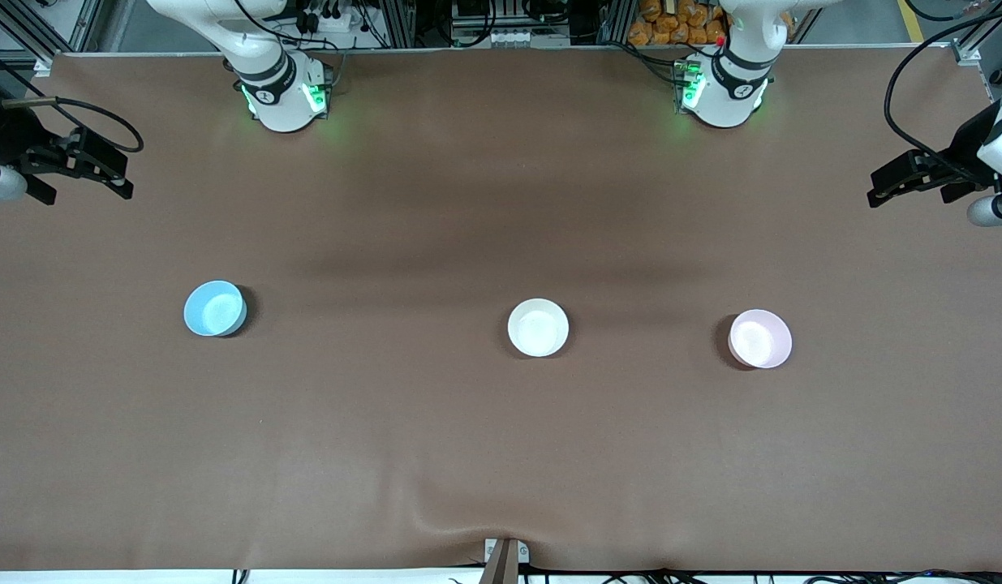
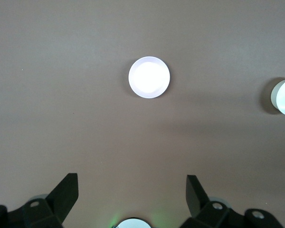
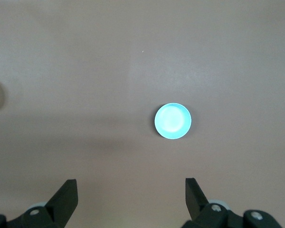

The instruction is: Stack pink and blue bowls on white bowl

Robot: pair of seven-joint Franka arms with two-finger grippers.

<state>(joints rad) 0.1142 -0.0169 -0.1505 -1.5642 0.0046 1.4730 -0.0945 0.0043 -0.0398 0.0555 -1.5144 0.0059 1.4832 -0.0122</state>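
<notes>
In the lower middle of the front frame we see three bowls in a row on the brown table (image 1: 501, 454): the pink bowl (image 1: 760, 338) toward the left arm's end, the white bowl (image 1: 538, 327) at centre, and the blue bowl (image 1: 215, 308) toward the right arm's end, all well apart. Higher up, at the frame's edges, the left gripper (image 1: 882, 195) and the right gripper (image 1: 123, 182) hang high with jaws wide and empty, both arms waiting.

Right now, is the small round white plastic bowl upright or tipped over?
Upright: the small round white plastic bowl shows its open, empty inside, rim up, on the table.
</notes>
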